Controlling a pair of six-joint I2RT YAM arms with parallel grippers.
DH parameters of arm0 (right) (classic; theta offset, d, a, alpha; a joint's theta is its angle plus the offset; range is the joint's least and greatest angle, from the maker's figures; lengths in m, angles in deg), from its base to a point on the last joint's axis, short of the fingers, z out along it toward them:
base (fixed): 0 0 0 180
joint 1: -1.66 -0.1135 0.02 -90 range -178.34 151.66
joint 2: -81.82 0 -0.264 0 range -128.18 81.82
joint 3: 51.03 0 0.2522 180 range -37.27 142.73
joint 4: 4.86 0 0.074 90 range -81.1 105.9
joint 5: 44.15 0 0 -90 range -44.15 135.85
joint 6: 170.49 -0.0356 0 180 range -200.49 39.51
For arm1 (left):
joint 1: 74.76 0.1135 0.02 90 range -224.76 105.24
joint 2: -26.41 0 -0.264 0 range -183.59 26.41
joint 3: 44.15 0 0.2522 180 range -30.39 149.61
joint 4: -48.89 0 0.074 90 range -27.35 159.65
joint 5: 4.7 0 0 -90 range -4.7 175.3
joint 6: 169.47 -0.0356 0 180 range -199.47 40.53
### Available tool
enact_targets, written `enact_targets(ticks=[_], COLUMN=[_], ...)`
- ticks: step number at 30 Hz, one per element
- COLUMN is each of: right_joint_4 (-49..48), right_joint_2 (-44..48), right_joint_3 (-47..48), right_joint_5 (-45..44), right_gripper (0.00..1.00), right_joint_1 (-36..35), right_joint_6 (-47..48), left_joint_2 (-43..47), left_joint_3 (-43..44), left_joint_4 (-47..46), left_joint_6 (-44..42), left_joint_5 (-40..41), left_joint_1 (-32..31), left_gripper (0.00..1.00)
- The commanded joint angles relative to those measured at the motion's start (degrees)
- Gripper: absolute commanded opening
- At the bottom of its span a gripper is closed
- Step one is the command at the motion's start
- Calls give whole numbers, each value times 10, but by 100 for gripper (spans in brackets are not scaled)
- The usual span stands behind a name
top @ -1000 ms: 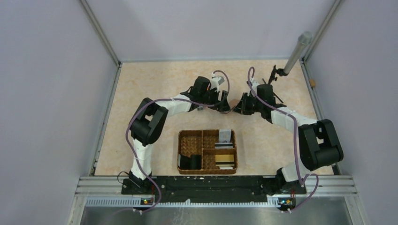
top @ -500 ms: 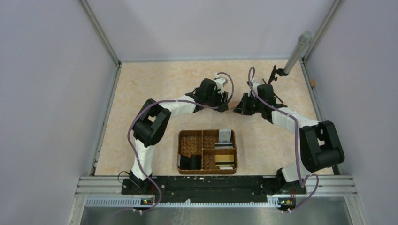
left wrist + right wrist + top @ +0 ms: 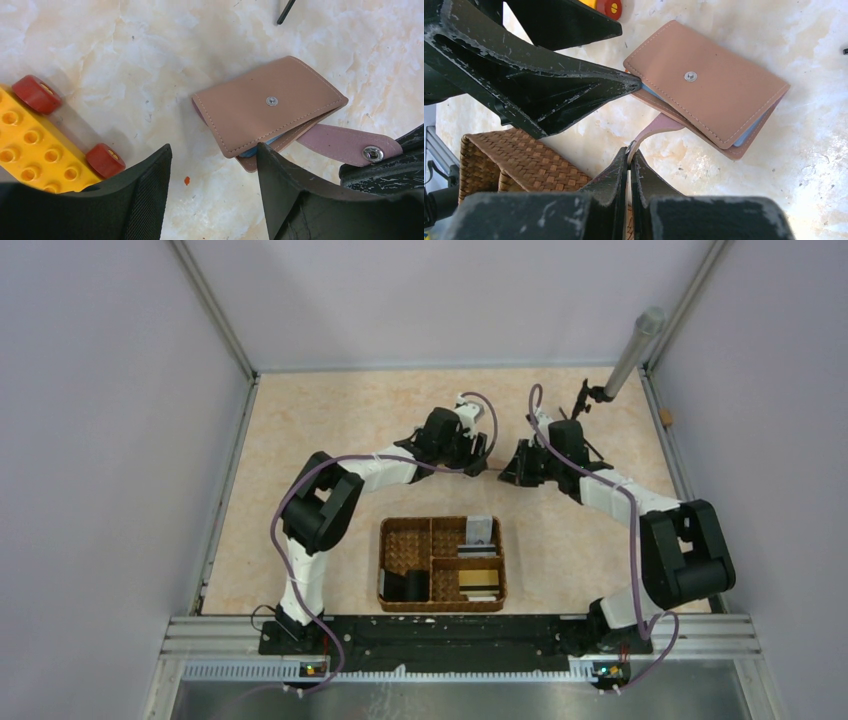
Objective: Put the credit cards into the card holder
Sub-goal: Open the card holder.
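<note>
The right gripper (image 3: 630, 156) pinches the strap (image 3: 659, 125) of the card holder (image 3: 265, 112). The left gripper (image 3: 214, 150) is spread, one finger (image 3: 616, 82) at the flap edge. Hold strap taut, slide that finger under flap, lift slowly.

Observed: the left arm (image 3: 345, 480) and right arm (image 3: 625, 495) both reach forward with elbows bowed outward, wrists turned inward and nearly meeting at centre. The left gripper (image 3: 214, 150) sits low over the surface, jaws spread apart. The right gripper (image 3: 629, 152) has its jaws pressed together, fingertips pinching the strap of the card holder (image 3: 709, 82).
</note>
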Motion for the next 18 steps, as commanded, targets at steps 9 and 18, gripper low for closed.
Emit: enact_targets(ticks=[9, 18], right_joint_4=[13, 23], right_joint_2=[29, 35], right_joint_3=[3, -10], right_joint_5=[16, 13], right_gripper=[0, 0], right_joint_1=[8, 7], right_joint_6=[17, 23], left_joint_2=[2, -23], left_joint_3=[39, 59], left_joint_4=[-55, -53], left_joint_6=[-41, -78], left_joint_5=[-15, -24], left_joint_1=[-4, -15], left_gripper=[68, 60])
